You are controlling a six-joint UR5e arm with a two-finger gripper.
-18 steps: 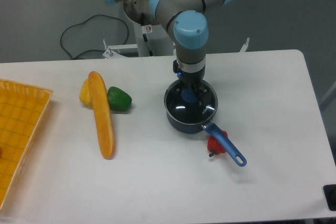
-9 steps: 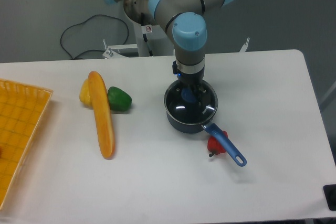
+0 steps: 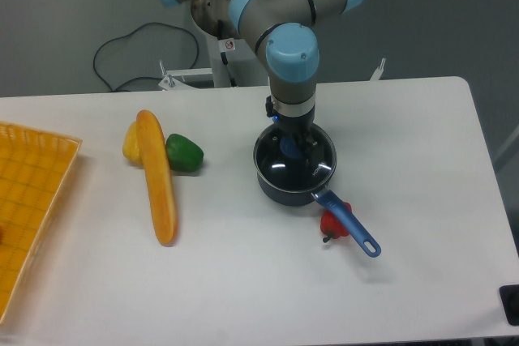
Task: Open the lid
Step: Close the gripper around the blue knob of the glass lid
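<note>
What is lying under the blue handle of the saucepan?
A red pepper lies on the table under the blue handle. The handle crosses over it, so its middle part is hidden.

grey arm tubes [image 3: 272, 7], light-blue joint caps [image 3: 292, 49]

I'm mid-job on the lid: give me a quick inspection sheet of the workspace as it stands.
Surface: white table, no spills seen.
Job's things: round clear glass lid with blue knob seated on the dark blue saucepan; its blue handle points toward the front right.
Clutter: long baguette, green pepper, yellow pepper behind the baguette, red pepper under the handle, yellow basket at the left edge.
Gripper: gripper down at the knob; open or shut cannot be told.
Cables: black cable looping behind the table.
Surroundings: grey floor, dark object at the front right corner.
</note>
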